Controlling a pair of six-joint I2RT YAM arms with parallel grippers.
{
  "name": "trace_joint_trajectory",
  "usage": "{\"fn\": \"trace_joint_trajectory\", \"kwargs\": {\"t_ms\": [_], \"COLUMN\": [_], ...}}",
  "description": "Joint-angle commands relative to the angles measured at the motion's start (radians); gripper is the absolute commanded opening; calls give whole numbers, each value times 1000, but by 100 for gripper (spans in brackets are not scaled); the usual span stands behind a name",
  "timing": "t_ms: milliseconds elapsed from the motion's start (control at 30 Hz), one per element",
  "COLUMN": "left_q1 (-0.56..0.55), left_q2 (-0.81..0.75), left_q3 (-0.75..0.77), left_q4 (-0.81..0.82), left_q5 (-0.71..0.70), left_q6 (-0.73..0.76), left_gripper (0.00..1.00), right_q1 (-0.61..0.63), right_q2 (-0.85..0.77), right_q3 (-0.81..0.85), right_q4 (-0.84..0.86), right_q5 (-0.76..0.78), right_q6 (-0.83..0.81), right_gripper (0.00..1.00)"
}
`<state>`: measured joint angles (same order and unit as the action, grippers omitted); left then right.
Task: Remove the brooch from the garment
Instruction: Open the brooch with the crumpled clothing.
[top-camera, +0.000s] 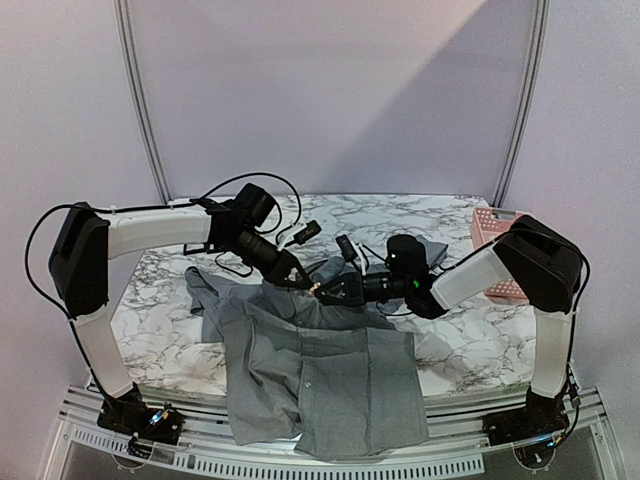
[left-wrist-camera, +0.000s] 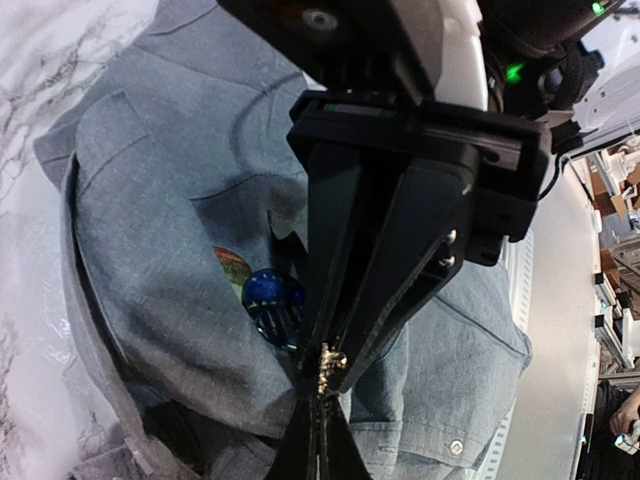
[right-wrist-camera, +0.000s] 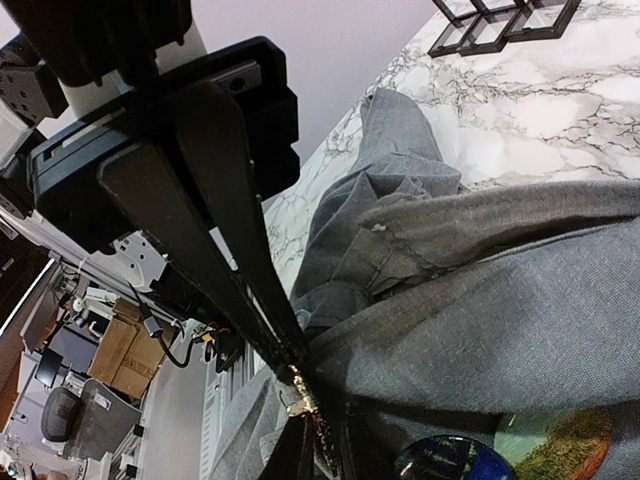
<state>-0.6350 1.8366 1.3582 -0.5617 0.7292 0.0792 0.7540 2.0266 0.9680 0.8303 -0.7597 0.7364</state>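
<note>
A round blue disc and a green-orange one lie on the grey shirt (top-camera: 330, 380) just beside the tips of both tools. The brooch, a small gold piece (left-wrist-camera: 329, 366), sits exactly where the 2 tools meet tip to tip. The left tool (top-camera: 303, 284) has its fingers pressed together with the tips at the gold piece; whether they nip it or only cloth cannot be told. The right tool (top-camera: 322, 291) comes in from the opposite side, its 2 fingers narrowed to a point and clamped on the gold piece. The shirt is bunched under the tools and spreads from them over the near edge of the marble tabletop (top-camera: 460, 340). A pink basket (top-camera: 495, 235) stands well behind the right tool.
</note>
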Motion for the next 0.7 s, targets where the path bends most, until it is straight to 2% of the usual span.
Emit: {"fn": "trace_joint_trajectory", "kwargs": {"t_ms": [0, 333, 533, 667], "left_q1": [-22, -23, -23, -23], "left_q2": [-38, -27, -25, -18], "left_q3": [-5, -1, 1, 8], "left_q4": [2, -3, -1, -11], "left_q5": [74, 53, 26, 0], "left_q6": [13, 10, 3, 1], "left_gripper": [0, 0, 0, 0], "right_q1": [-25, -24, -12, 14], "right_q2": [40, 4, -38, -88], "right_q3": [7, 7, 30, 54], "right_q4": [-30, -57, -133, -219], "right_q5": [29, 29, 44, 75], "right_q6": [13, -43, -114, -184], "right_gripper": [10, 15, 20, 29]}}
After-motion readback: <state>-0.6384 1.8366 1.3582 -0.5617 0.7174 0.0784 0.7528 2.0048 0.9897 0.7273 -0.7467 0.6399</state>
